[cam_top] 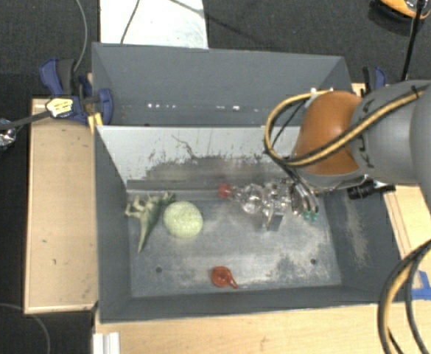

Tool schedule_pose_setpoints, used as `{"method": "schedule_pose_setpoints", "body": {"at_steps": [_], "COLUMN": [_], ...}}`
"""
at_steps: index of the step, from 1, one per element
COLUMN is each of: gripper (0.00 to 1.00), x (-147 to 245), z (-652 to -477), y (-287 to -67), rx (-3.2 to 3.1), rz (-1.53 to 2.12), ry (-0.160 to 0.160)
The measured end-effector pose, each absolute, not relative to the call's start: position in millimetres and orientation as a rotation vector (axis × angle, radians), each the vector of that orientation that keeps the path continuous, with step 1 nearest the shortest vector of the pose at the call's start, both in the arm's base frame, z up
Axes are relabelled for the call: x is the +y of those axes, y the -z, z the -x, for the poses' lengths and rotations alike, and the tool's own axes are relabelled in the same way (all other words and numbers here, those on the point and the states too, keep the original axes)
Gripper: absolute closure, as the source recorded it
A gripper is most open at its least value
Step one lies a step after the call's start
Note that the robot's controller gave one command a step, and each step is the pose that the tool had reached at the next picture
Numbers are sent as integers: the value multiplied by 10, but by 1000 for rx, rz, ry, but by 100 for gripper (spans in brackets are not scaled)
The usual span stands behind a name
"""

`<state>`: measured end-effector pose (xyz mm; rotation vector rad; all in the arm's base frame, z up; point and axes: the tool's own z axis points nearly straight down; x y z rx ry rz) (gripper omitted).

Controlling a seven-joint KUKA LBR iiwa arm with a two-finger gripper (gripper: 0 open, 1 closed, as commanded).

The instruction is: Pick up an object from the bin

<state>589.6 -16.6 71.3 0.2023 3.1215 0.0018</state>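
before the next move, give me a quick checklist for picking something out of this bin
1. Gripper low inside the bin, right of middle: ok.
2. Something within reach: a clear glassy piece and a small red bit lie just left of it: ok.
3. Anything already held: cannot tell.
4. Pale green ball and green toy figure lie together at the left, apart from the gripper: ok.
5. Red piece by the front wall, away from the gripper: ok.

In the bin (222, 94), a clear glassy object (249, 198) is lying at 12 o'clock, a small red piece (225, 191) just beside it. A pale green ball (183, 220) and a green toy dinosaur (147, 211) are resting at 9 o'clock, a red lump (221, 276) at 6.
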Motion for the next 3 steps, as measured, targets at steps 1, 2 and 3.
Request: {"method": "schedule_pose_setpoints", "body": {"at_steps": [1, 2, 3], "gripper": [100, 100, 100], "x": [-164, -163, -164], "z": [-5893, -5877, -5881], "y": [-707, -760, -901], "rx": [3122, 3127, 3126], "rz": [-201, -201, -200], "ry": [-2, -2, -2]}}
